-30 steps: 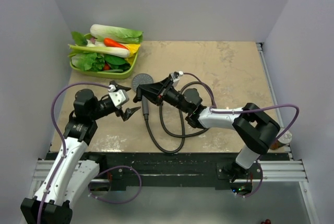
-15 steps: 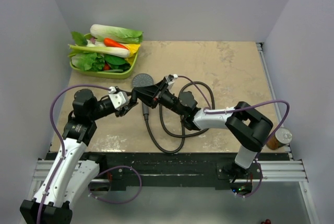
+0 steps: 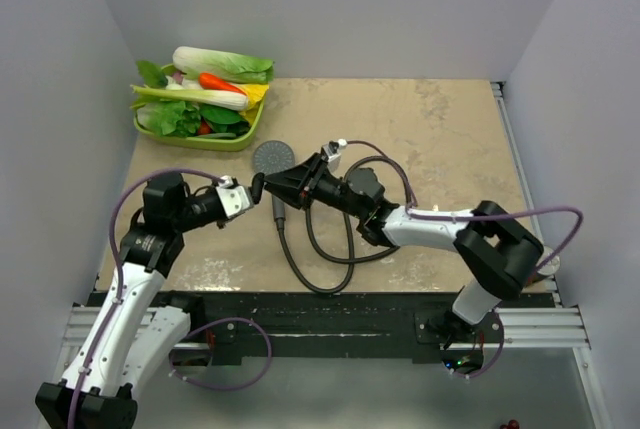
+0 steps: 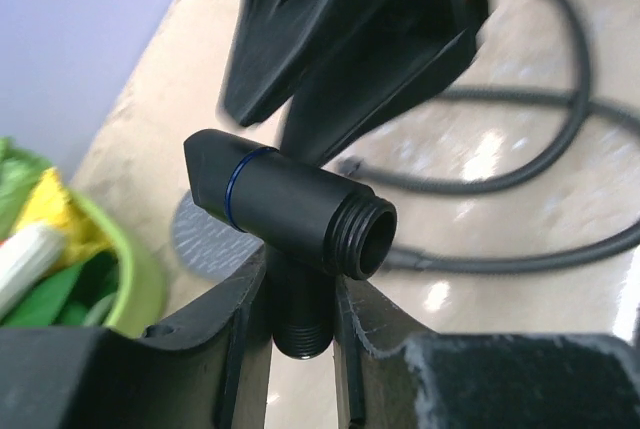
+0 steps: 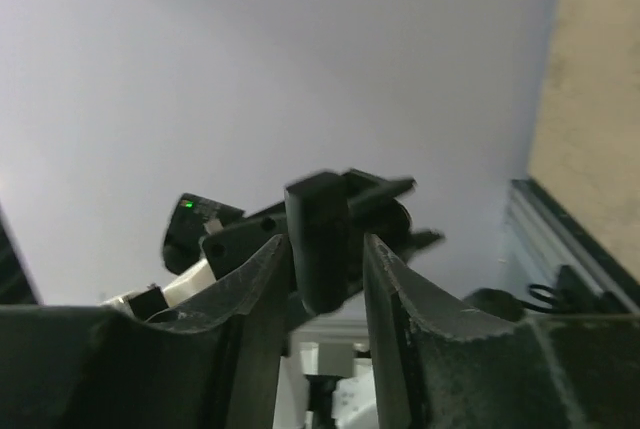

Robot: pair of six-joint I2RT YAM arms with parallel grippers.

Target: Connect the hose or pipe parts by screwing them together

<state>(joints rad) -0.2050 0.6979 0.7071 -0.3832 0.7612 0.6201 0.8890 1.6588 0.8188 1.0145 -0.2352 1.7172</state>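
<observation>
A black threaded pipe fitting [image 4: 290, 204] with a blue ring stands in my left gripper [image 4: 300, 289], which is shut on its lower stem. From the opposite side, my right gripper [image 5: 325, 241] straddles the same fitting [image 5: 318, 219]; its jaws are open, with a gap at the right finger [image 5: 385, 279]. Seen from above, both grippers meet over the table's left middle, left gripper [image 3: 247, 192] facing right gripper [image 3: 266, 187]. The dark grey shower head [image 3: 272, 157] lies face up just behind them. The dark hose [image 3: 320, 249] loops on the table below the right arm.
At the back left stands a green bowl [image 3: 245, 135] piled with toy vegetables. Grey walls close in the table on the left, back and right. Purple cables arc off both arms.
My left gripper closed on the fitting's stem. The right gripper's jaws have widened slightly around the fitting.
</observation>
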